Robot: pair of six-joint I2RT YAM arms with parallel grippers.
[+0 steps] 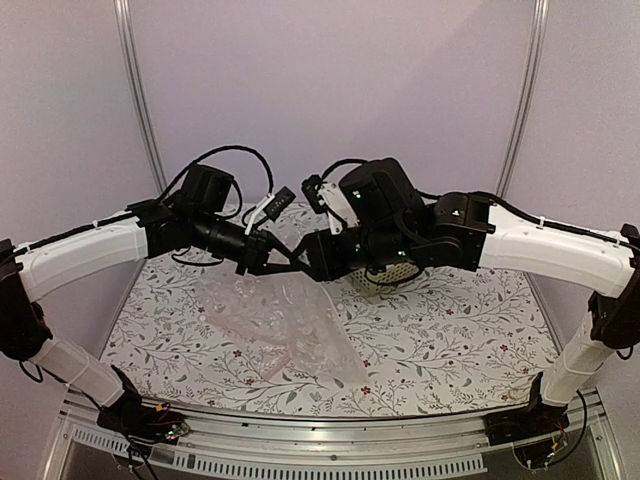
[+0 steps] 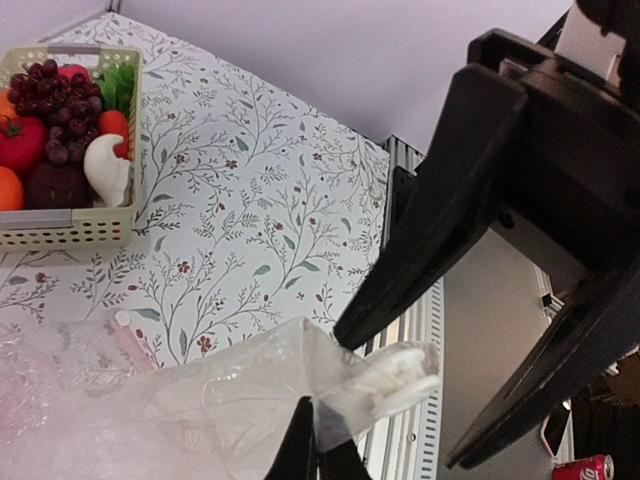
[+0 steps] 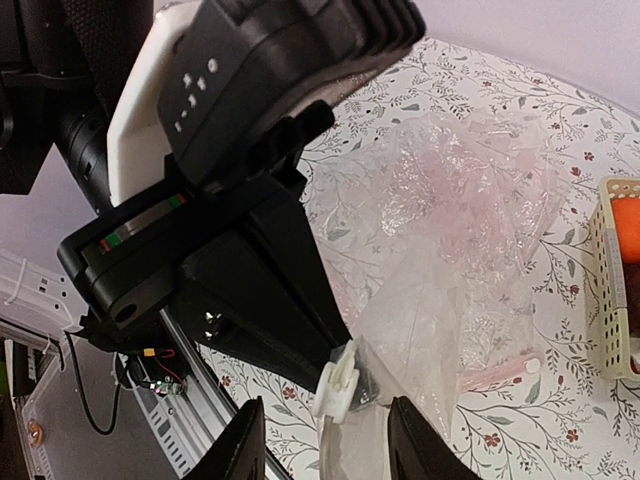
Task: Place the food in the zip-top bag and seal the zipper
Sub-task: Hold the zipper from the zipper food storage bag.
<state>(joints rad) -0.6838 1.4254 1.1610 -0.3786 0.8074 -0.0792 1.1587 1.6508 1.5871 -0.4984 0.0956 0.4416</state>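
Both arms are bending inward, meeting over the bench. The left end effector is pinching the bag by its corner. The right end effector, fingers parted, is straddling its white tab. Grapes and red fruit are lying in the basket. The red can is showing lettering too small to read.

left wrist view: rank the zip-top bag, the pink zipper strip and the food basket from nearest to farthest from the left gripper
1. zip-top bag: pinched in the left gripper, bottom centre.
2. pink zipper strip: lying on the table, off to the left.
3. food basket: far upper left corner.
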